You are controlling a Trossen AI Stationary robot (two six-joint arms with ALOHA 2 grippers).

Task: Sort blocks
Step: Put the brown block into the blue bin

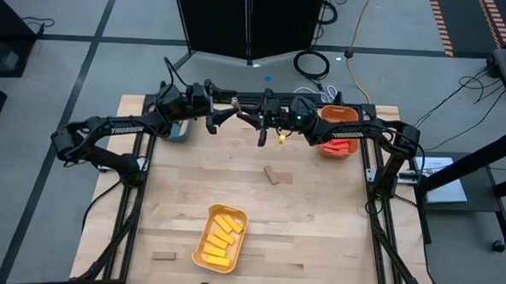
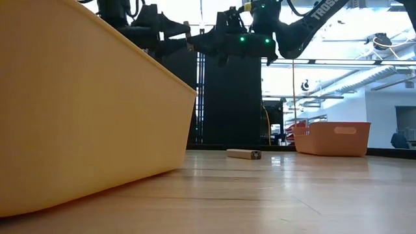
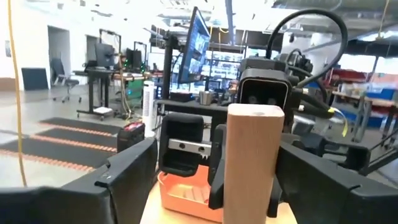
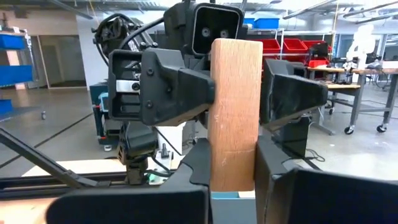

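**Mid-air handover of a tan block above the far edge of the table**

While the right gripper (image 1: 256, 118) pinches a tan wooden block (image 4: 234, 112) tight between its fingers, the left gripper (image 1: 222, 115) faces it with jaws spread wide on either side of the same block, now closing on it. Both hang high over the far side of the table (image 1: 318, 213), between the teal tray (image 1: 180, 132) and the orange tray (image 1: 339, 133), which holds red blocks (image 1: 340, 147).

Other pieces lie well apart: a second tan block (image 1: 274, 175) mid-table, a third (image 1: 163, 256) near the front left corner, and yellow blocks (image 1: 220, 240) already in the yellow tray (image 1: 202, 258).

The risk, as I judge it, sits in the timing — if the right fingers let go before the left ones bite, the block drops and could bounce off the edge. A skewed closure is the other worry: the left jaws seem to straddle the block off-centre, so they might twist it out of line, or knock against the right fingers.

Readable writing is scant — white lettering along each arm, beginning "TROSS" on the right arm in the low view.
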